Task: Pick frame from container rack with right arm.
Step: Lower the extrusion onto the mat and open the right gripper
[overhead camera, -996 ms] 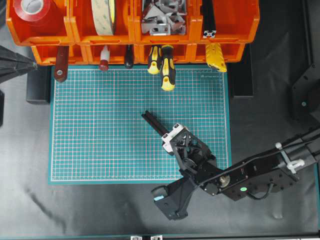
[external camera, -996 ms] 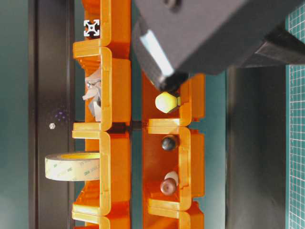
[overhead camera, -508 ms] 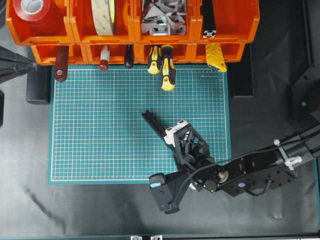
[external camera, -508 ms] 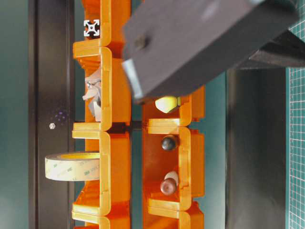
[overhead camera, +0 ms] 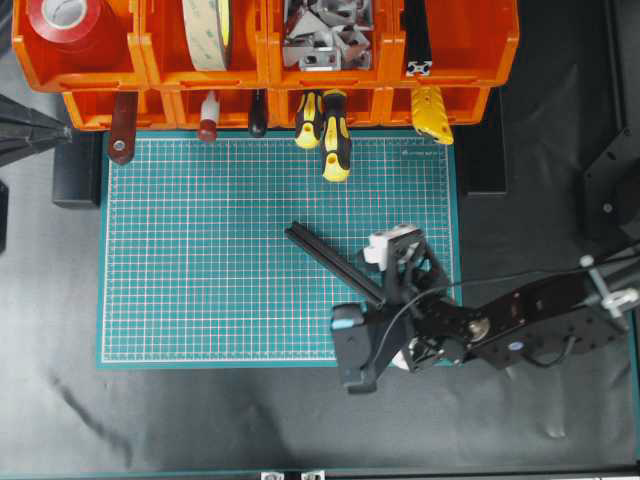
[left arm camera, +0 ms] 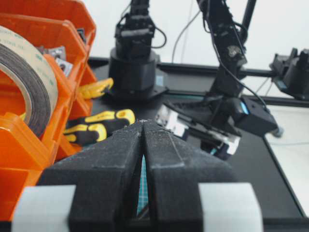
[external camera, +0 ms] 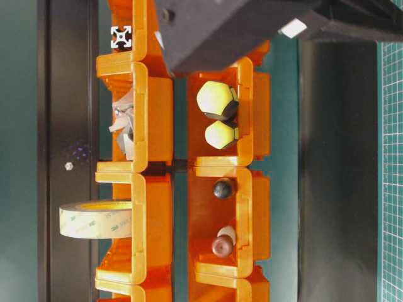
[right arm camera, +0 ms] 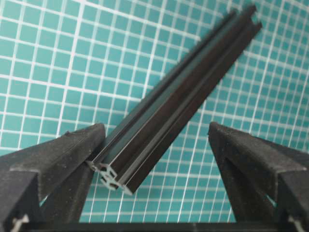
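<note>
One slim black slotted metal frame (overhead camera: 333, 263) lies flat on the green gridded mat (overhead camera: 200, 250); the right arm's gripper (right arm camera: 154, 145) stands wide apart around its near end, holding nothing. Stiff and probably light, its smooth sides could slip; a mid-length hold looks steadier.

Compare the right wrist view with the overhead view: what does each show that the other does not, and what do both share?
Only the right wrist view shows the frame's near cut end with its slotted cross-section, lying between the wide-apart fingers of the right tool. Only the overhead view shows the container rack, the screwdrivers and the whole green mat. Both show the frame lying flat on the mat.
</note>
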